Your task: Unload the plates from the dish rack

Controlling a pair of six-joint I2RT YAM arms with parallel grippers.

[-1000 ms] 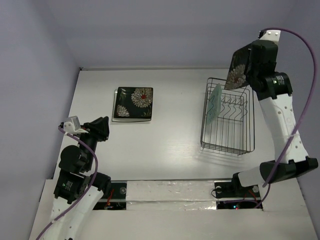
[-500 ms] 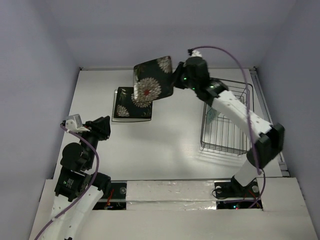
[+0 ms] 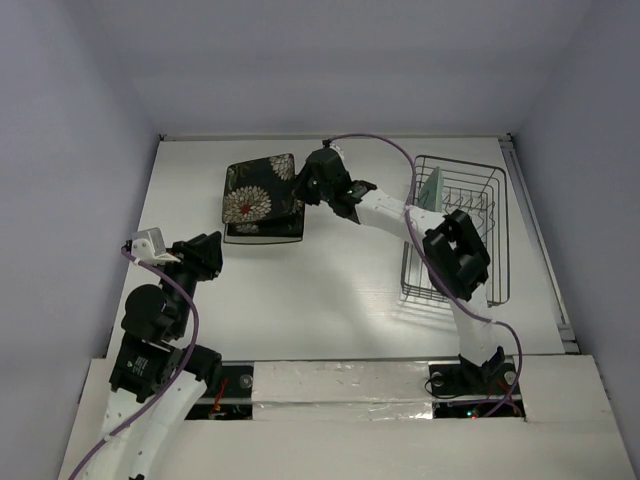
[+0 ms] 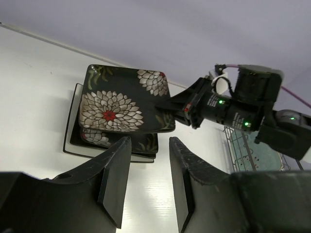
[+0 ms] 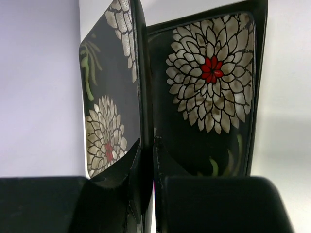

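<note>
**rackwatch:** So which step is this? The right arm (image 3: 385,207) is reaching way across the desk (image 3: 330,290).

**yam_fan:** Looks like the put-down. The right jaws are clamped on the near edge of the black flowered plate (image 3: 258,190), and the wrist view shows the rim pinched tight between them. It's hovering right over the stack (image 3: 262,233) at the far left, a bit tilted. I can't tell if its far edge is touching yet.

**rackwatch:** And the left arm (image 3: 160,310)?

**yam_fan:** It's parked near its base with the left jaws spread apart and nothing in them. It's just looking at the stack.

**rackwatch:** What's next then?

**yam_fan:** My guess is level the plate, lower it square onto the stack, let go, and back out low without dragging it. Then go back to the dish rack (image 3: 420,296), because the mint-green plate (image 3: 432,188) is standing upright in its far left end.
</note>
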